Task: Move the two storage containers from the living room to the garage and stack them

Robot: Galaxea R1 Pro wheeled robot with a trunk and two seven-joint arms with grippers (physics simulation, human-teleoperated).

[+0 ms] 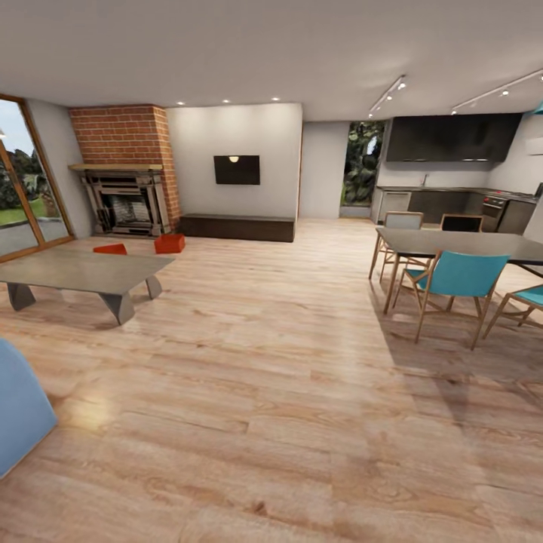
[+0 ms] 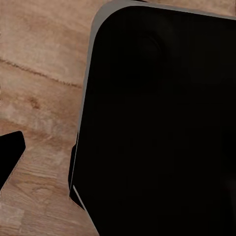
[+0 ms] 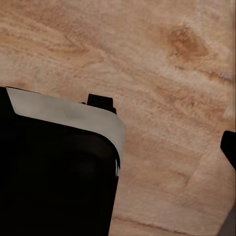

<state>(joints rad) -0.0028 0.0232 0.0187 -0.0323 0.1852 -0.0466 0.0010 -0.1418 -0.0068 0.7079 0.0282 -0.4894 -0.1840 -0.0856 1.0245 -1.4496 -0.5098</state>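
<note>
Living room, plank floor [image 1: 286,362]: two bins [image 1: 170,243] [image 1: 110,249] lie on the floor past the low table [image 1: 83,270], before the fireplace [image 1: 127,202], well apart from the robot and awaiting approach; claw states cannot be told.

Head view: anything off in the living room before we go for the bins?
Nothing stands out. Both storage containers sit upright on the wood floor beyond the grey coffee table, near the brick fireplace. Chairs stand squarely at the dining table; no spills or damage visible.
</note>
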